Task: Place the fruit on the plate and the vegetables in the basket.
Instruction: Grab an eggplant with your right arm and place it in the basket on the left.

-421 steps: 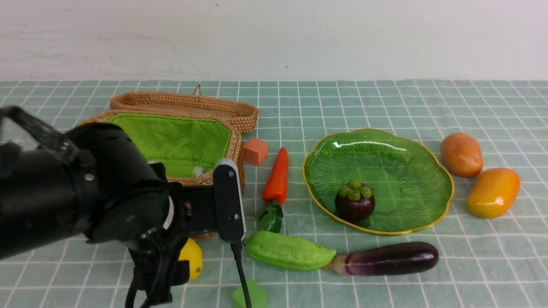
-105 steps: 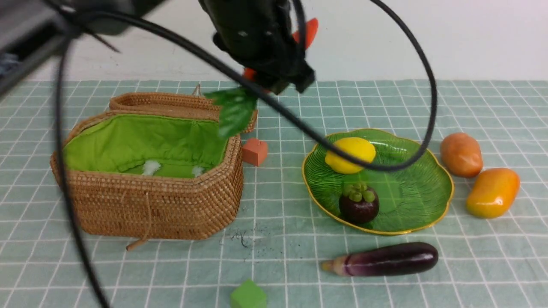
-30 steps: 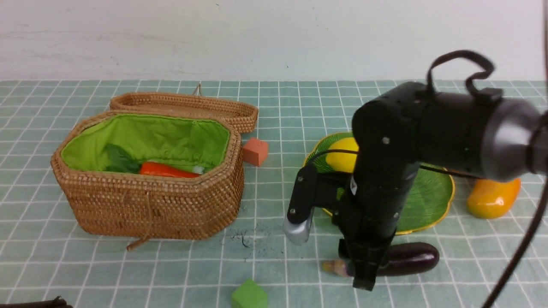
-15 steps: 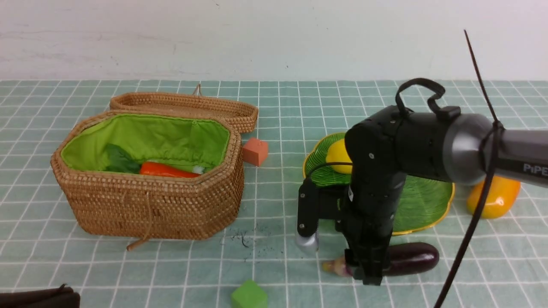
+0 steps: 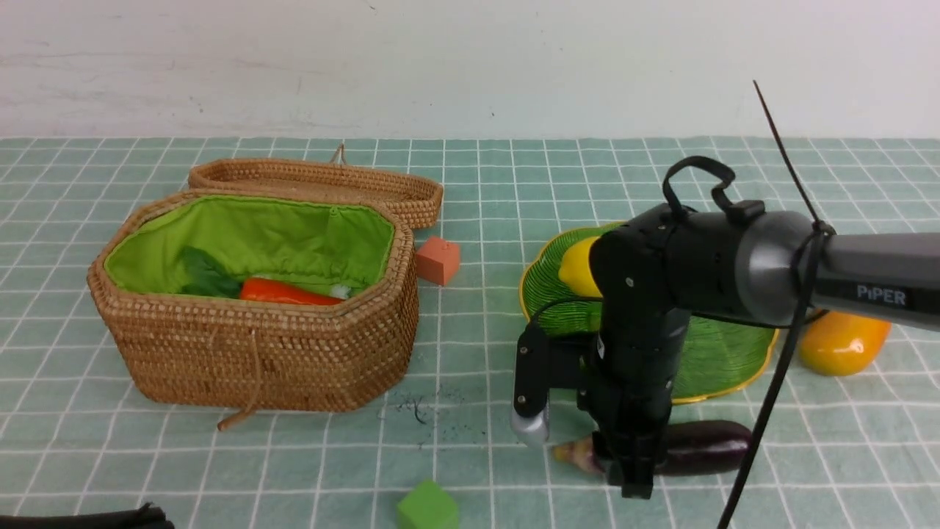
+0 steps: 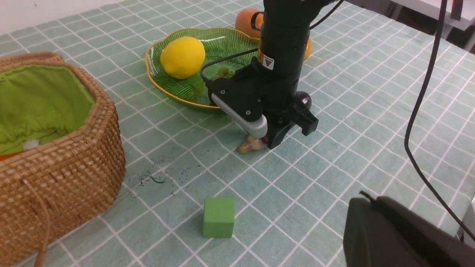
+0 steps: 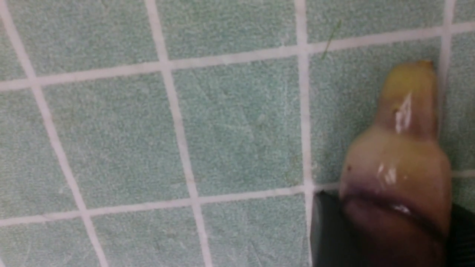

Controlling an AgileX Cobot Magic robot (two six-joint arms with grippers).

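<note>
Front view, against a second ago: right gripper (image 5: 636,470) lowered further onto the stem end of the eggplant (image 5: 705,447), lying on the cloth just in front of the plate (image 5: 723,356). Right wrist view: dark pads against both sides of the neck. Reads as partly closed and clamped on it, not lifted yet. Left gripper (image 6: 386,226) held up at the near edge, fully closed, nothing seen in it.

Against the earliest frame: lemon (image 5: 579,266) now on the plate, carrot (image 5: 283,292) now inside the basket (image 5: 257,360), gourd gone from the cloth and not visible anywhere, presumably down in the basket.

Meaning for the task: eggplant next for the basket, then potato (image 6: 245,19) to the basket and mango (image 5: 841,344) to the plate.

Count:
- Fruit in sight, three: lemon and mangosteen on the plate, mango on the cloth right of the plate. Mangosteen partly hidden behind the right arm.
- Vegetables in sight, three: carrot, eggplant, potato.
- One basket, lid open; one plate.
- Two cubes, red cube (image 5: 438,259) beside the basket and green cube (image 5: 427,507) near the front edge. Neither belongs to the task.
</note>
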